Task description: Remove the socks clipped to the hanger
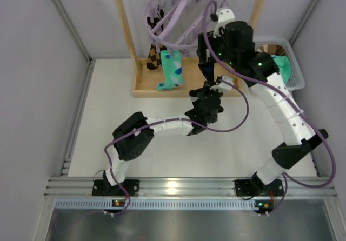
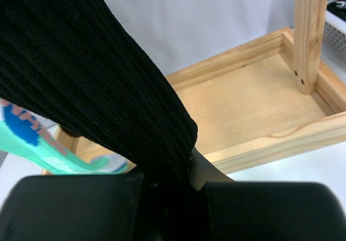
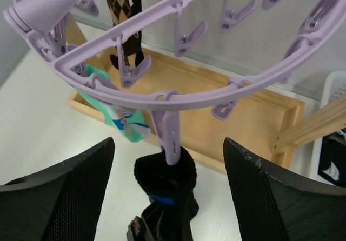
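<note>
The lilac hanger (image 1: 178,14) hangs from the wooden stand; its ring fills the right wrist view (image 3: 162,95). One peg (image 3: 171,138) clips a black sock (image 3: 165,179) with a blue patch. My left gripper (image 1: 208,96) is shut on this sock's lower part from below and also shows in the left wrist view (image 2: 173,179), where the sock (image 2: 97,79) covers the upper left of the frame. My right gripper (image 3: 170,192) is open, with one finger on each side of the peg and the sock top. A mint-turquoise sock (image 1: 172,68) hangs clipped at the left and shows in the right wrist view (image 3: 121,119).
The wooden stand's tray base (image 1: 157,89) lies under the hanger, with its posts (image 1: 123,25) to the sides. A brown argyle cloth (image 1: 154,54) hangs at the far left. A white basket (image 1: 294,62) at the right holds a mint sock (image 1: 282,65).
</note>
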You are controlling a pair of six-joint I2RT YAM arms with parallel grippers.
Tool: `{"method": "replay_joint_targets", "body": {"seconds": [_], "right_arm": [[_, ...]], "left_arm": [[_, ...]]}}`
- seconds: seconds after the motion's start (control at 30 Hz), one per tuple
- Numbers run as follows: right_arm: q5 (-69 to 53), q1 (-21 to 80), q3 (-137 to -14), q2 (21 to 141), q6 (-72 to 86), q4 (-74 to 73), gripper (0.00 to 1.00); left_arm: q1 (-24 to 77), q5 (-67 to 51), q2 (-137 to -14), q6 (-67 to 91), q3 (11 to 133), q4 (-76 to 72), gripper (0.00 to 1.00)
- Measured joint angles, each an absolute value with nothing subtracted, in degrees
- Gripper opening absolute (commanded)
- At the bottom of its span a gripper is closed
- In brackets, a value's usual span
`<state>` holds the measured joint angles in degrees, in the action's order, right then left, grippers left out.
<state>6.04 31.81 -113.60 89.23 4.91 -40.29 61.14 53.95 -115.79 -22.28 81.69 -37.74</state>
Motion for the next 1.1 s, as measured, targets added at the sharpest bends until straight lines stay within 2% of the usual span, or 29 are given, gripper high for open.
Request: {"method": "replay_joint_targets", "body": {"seconds": [0.23, 0.53, 0.77, 0.93, 1.1], "right_arm": [[27.2, 42.2, -116.7, 97.8, -1.2, -44.4, 0.73], [44.6, 45.1, -116.7, 101.9, -8.3, -42.7, 0.67], [52.2, 47.7, -116.7, 104.0, -13.9, -37.3, 0.63], [54.5, 47.8, -115.5, 104.2, -16.5, -32.2, 0.55], [55.7, 47.7, -113.4, 104.3, -18.2, -28.1, 0.52]], "left_arm": [[61.4, 55.0, -117.2, -24.6, 83.2, -37.7, 0.00], [61.9, 55.0, -117.3, -25.5, 83.4, -37.7, 0.00], [62.0, 55.0, -117.3, -25.6, 83.4, -37.7, 0.00], [62.1, 55.0, -117.3, -25.6, 83.4, -37.7, 0.00], [62.3, 55.0, -117.3, -25.5, 83.4, -37.7, 0.00]]}}
